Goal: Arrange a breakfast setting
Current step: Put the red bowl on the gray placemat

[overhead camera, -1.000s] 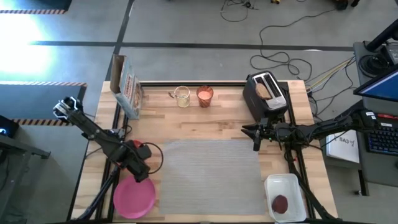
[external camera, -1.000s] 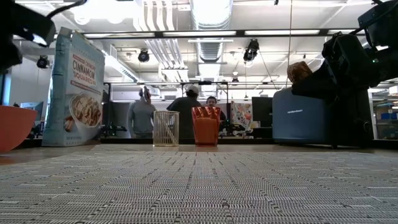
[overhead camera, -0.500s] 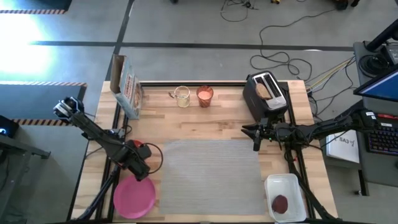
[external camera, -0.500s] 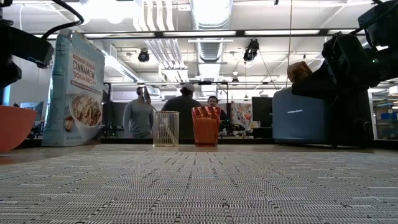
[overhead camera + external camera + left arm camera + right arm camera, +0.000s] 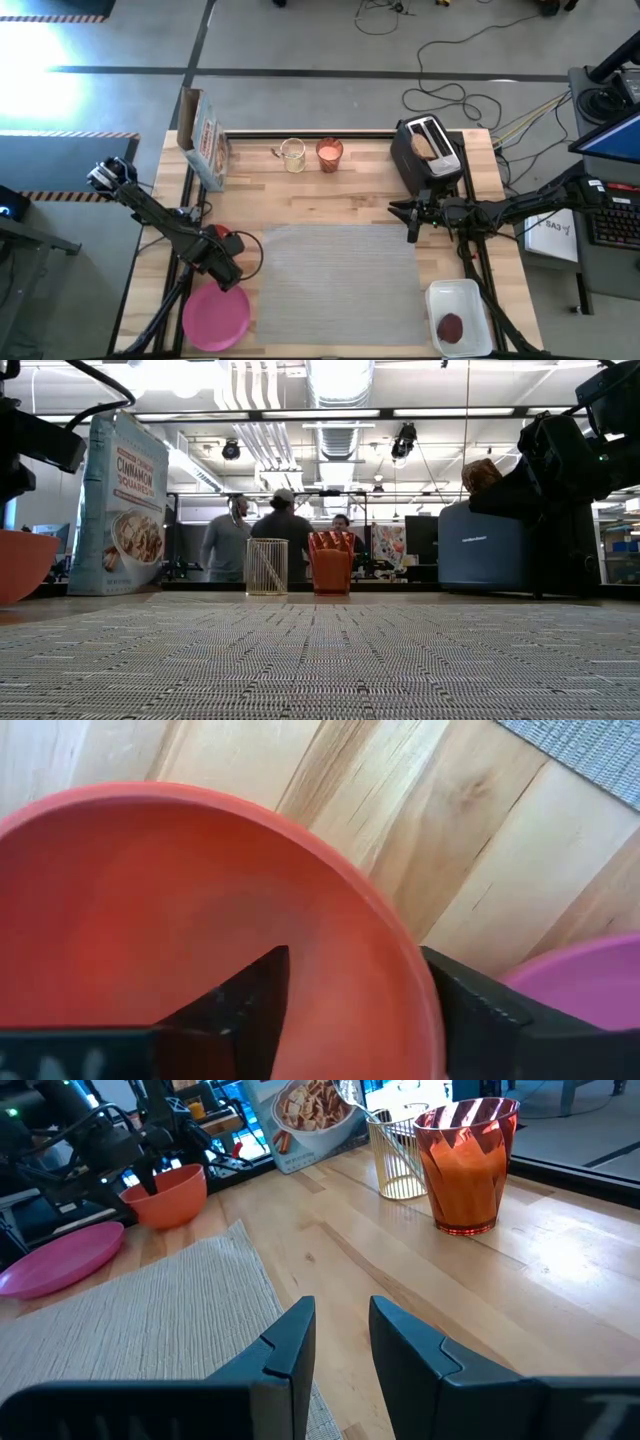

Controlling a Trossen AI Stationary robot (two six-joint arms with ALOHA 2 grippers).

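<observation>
1. I see a wooden desk carrying the grey placemat at centre.
2. Plate and bowl sit left of it.
3. Along the far edge: cereal box, two glasses, toaster.
4. A white tray lies at the near right.

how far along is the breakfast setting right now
Early. Done: the grey placemat lies flat mid-table, bare. In hand: the left tool straddles the red bowl's rim, one finger inside and one outside, beside the pink plate. The right tool waits by the toaster. Left: plate, bowl, orange drink, the toast in the toaster and the patty all sit off the mat.
</observation>
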